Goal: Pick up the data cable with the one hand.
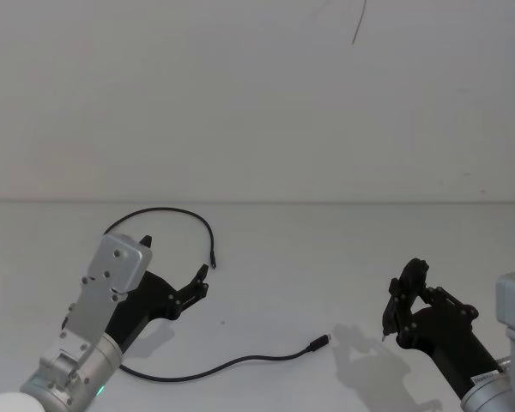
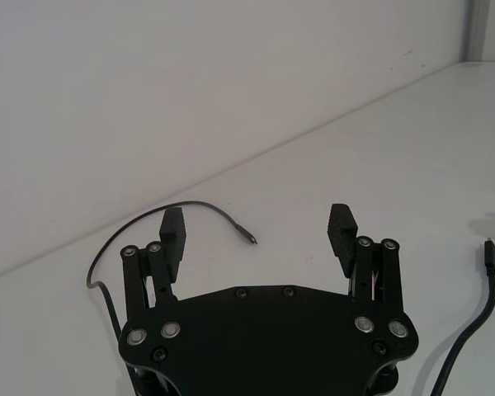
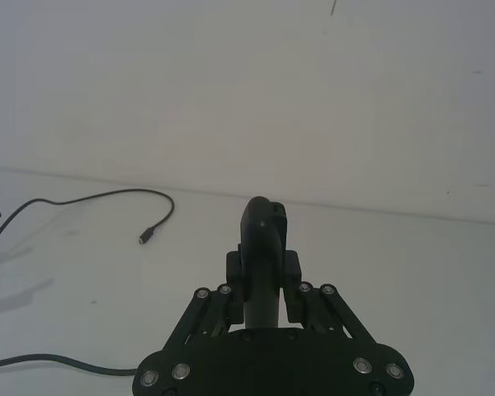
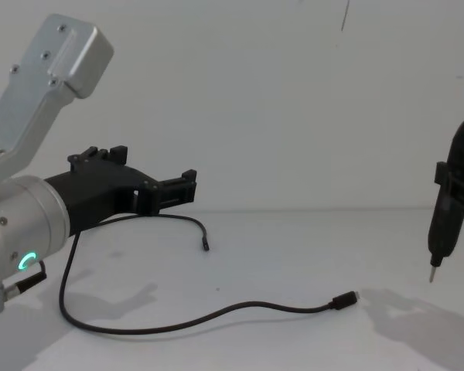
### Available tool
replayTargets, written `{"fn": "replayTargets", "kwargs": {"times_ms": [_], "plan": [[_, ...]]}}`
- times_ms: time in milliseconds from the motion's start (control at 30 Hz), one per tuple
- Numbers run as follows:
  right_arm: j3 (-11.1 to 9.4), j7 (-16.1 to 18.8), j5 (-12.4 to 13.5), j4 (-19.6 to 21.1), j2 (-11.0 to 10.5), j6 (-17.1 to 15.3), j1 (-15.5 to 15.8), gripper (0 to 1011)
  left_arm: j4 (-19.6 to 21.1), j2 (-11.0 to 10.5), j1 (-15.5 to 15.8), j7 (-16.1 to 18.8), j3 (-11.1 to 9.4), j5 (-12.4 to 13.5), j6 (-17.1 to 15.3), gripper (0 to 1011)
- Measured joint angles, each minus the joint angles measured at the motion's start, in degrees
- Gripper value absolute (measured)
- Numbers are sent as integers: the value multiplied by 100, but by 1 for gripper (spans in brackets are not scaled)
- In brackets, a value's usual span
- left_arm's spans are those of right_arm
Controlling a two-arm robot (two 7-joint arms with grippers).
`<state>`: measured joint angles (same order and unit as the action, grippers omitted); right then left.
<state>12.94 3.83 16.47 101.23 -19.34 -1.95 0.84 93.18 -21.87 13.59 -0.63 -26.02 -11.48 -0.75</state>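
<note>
The left end effector hovers, jaws spread wide and likely readied for a grasp, above the data cable snaking flat across the counter, while the right end effector waits aside, clamped on a pen-like tool.

We see a plain white table whose far edge meets a bare white wall. A thin dark line marks the wall high up. A grey upright strip stands at the table's far edge. Even light casts soft shadows.
</note>
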Motion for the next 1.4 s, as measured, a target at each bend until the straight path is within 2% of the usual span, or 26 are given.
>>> {"fn": "replayTargets", "kwargs": {"times_ms": [1400], "plan": [[0,0,0,0,0,0,0,263,-3,1,22,-68,-36,6,-29,1001]]}}
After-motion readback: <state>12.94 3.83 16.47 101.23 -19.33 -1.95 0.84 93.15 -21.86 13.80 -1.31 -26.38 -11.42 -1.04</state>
